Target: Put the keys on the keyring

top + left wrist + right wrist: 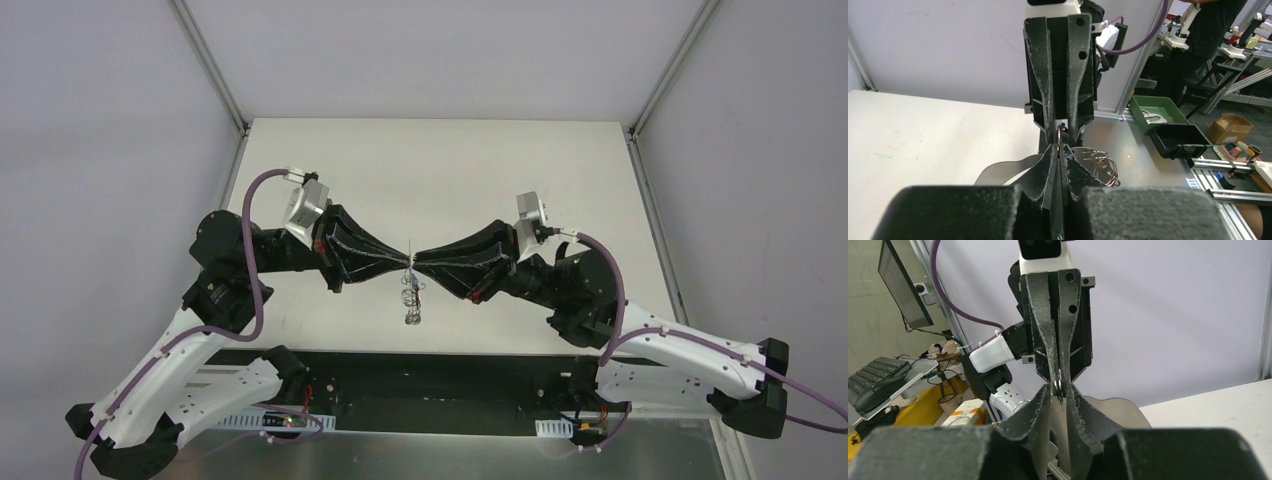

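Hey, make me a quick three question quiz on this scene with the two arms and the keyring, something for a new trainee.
1. True or false: the left gripper and the right gripper are far apart, each near its own side of the scene.
2. Where is the keyring? A: on top of the right gripper. B: dangling just below the spot where the two grippers meet. C: behind the left gripper.
3. Fill in the missing word: in both wrist views the jaws look ____ on something thin.

Key: 1 false, they meet tip to tip in the middle. 2 B. 3 shut.
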{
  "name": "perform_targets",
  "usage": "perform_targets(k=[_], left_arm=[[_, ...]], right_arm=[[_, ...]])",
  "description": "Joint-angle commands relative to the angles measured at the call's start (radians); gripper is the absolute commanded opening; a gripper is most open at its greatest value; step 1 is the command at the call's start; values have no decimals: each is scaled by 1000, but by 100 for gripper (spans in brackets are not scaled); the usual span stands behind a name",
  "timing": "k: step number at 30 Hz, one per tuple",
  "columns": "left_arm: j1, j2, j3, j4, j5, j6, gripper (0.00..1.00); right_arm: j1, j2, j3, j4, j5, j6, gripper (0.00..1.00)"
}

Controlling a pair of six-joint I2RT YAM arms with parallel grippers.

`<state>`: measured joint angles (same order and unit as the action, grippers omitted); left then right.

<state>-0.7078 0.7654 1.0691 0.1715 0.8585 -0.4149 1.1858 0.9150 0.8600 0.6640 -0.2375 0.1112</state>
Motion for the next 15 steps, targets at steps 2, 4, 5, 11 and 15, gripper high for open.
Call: perform_targets(k=[2,4,5,11,15], left_arm=[[-5,-6,52,-40,18,67,0],[-5,-5,59,-56,17,79,0],[-5,-3,62,-63,16,85,0],[-5,-6,63,-92,5,112,0],[-5,-13,64,-181,-43,199,0]], right_arm=[[5,-50,1,-7,7,-20,27],[5,-58,7,-39,-4,-28,31],[6,-64,12,-60,-5,-30,32],[6,-108,29,-199,18,-77,37],[6,-127,82,-395,116,-152,39]])
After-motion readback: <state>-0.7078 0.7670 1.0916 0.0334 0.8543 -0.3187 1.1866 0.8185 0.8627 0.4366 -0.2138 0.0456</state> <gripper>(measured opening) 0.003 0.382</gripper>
